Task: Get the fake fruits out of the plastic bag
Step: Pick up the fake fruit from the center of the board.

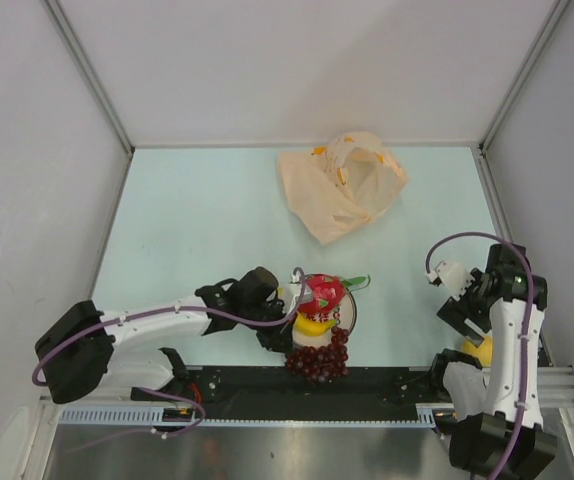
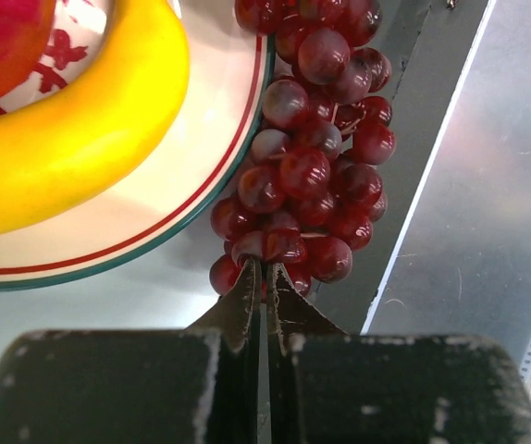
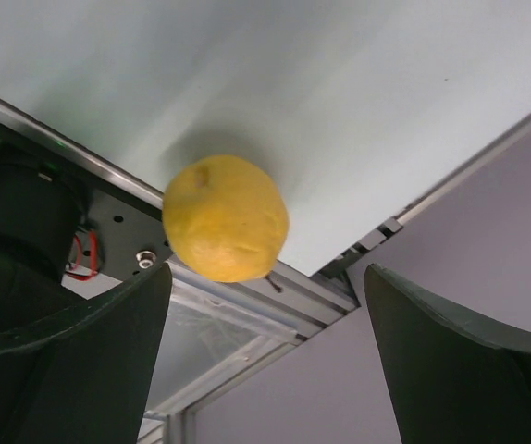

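Note:
The pale-orange plastic bag lies crumpled at the far middle of the table. A red dragon fruit and a yellow banana rest on a white plate. In the left wrist view they show as the banana, the dragon fruit and the plate. The dark red grape bunch hangs off the plate's near rim. My left gripper is shut, its tips pinching the bunch's near end. My right gripper is open above the yellow lemon, not touching it.
The lemon lies at the table's near right edge by the right arm's base rail. The black and metal base rail runs along the near edge under the grapes. Grey walls enclose the table on three sides.

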`<state>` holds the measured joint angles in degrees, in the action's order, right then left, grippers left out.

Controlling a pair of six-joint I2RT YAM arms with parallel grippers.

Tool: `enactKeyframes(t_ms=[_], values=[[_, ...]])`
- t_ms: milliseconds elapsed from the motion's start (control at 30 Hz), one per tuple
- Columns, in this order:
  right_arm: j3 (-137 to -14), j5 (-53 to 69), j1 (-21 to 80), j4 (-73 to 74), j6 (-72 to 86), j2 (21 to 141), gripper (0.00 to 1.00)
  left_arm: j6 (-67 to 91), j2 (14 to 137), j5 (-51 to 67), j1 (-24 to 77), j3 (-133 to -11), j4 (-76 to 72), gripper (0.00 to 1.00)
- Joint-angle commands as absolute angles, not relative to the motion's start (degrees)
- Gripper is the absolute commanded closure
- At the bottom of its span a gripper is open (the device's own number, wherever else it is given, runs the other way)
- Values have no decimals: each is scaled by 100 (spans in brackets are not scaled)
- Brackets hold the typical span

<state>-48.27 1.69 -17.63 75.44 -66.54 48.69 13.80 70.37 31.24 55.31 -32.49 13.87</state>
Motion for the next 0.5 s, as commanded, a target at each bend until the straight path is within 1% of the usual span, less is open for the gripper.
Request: enactKeyframes(t_ms=[0,167,400,433,467], values=[[-4676,9,-1951,7682,-7768,4676,9,1169,6777,3103,5405,-3472,1424,100],[-4395,-280,-2039,7313,-8165,5114,7,1142,6697,3260,5230,-3445,1468,100],[-3947,-658,-2144,7023,-8174,5800,7,1143,6644,3454,4914,-3498,1503,100],[-3781,-703,-2197,6909,-8174,5827,1,1160,6627,3472,4835,-3533,1494,100],[-3718,-721,-2241,6673,-8278,5818,0,1169,6627,3489,4808,-3542,1494,100]])
